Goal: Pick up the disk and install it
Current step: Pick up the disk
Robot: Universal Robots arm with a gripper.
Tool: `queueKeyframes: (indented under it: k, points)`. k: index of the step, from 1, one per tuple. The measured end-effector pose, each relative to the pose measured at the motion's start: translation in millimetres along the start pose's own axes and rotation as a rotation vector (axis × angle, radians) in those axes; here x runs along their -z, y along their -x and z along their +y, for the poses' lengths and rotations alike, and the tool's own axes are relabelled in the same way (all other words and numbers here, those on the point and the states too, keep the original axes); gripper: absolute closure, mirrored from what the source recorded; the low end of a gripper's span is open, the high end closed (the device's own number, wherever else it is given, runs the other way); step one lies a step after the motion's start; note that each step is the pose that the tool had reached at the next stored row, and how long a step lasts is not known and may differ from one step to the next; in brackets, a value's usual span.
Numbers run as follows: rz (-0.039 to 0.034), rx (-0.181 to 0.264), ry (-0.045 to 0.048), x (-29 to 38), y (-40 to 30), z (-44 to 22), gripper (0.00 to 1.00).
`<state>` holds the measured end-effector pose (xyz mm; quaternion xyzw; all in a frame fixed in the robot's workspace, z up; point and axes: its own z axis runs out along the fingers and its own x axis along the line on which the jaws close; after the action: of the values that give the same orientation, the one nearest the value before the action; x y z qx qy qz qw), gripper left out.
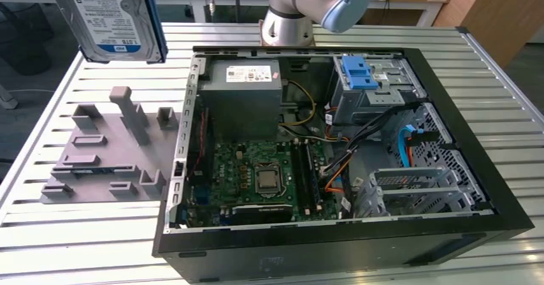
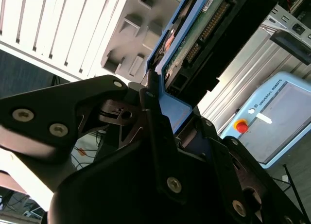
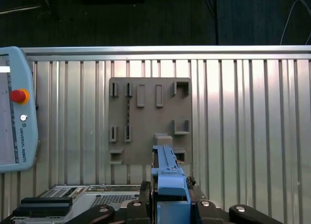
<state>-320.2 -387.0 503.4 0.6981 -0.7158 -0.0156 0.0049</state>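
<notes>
Evidently the claw (image 3: pixel 170 191) grips the disk (image 1: pixel 114 17) tight by its blue-framed edge above the grey fixture (image 1: pixel 102 151), so holding it square should matter for entering the computer case (image 1: pixel 340 250).

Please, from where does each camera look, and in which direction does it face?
Exterior view: off the arm, looking down into the open computer case; the arm stands behind it.
First wrist view: on the arm, looking straight down past the claw at the grey plate.
Second wrist view: on the arm, looking along the claw and the underside of the disk.
Shared: all three show the disk and grey plate; both wrist views show the pendant.
</notes>
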Motion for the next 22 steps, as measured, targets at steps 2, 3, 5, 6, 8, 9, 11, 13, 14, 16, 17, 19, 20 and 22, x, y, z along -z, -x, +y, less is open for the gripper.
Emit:
queueKeyframes:
  k: [2, 3, 5, 6, 8, 9, 11, 13, 14, 16, 17, 19, 20, 22]
  points:
    - [0.0000, 0.000, 0.0000, 0.0, -0.1, 0.0, 0.64]
    - [0.0000, 0.000, 0.0000, 0.0, -0.9, 0.0, 0.64]
    - [0.0000, 0.000, 0.0000, 0.0, -5.3, -0.1, 0.64]
    - [0.0000, 0.000, -0.0001, 0.0, -8.6, -0.2, 0.64]
    - [-0.0001, 0.000, -0.0001, -0.1, -15.7, -0.4, 0.64]
    - [-0.0001, 0.000, 0.0000, -0.1, -18.3, -0.6, 0.64]
    - [-0.0002, 0.000, -0.0001, -0.4, -21.8, -2.3, 0.64]
    - [-0.0009, 0.000, 0.0001, -0.4, -23.8, -6.6, 0.64]
    - [-0.0017, 0.000, 0.0001, -0.5, -24.5, -9.6, 0.64]
    - [-0.0032, 0.000, 0.0003, -0.6, -24.9, -18.1, 0.64]
    - [-0.0039, 0.000, 0.0003, -0.6, -24.9, -22.6, 0.64]
    - [-0.0045, 0.000, 0.0007, -0.5, -24.7, -31.6, 0.64]
    - [-0.0047, 0.000, 0.0009, -0.5, -24.6, -36.1, 0.64]
    - [-0.0048, 0.000, 0.0014, -0.5, -24.4, -45.5, 0.64]
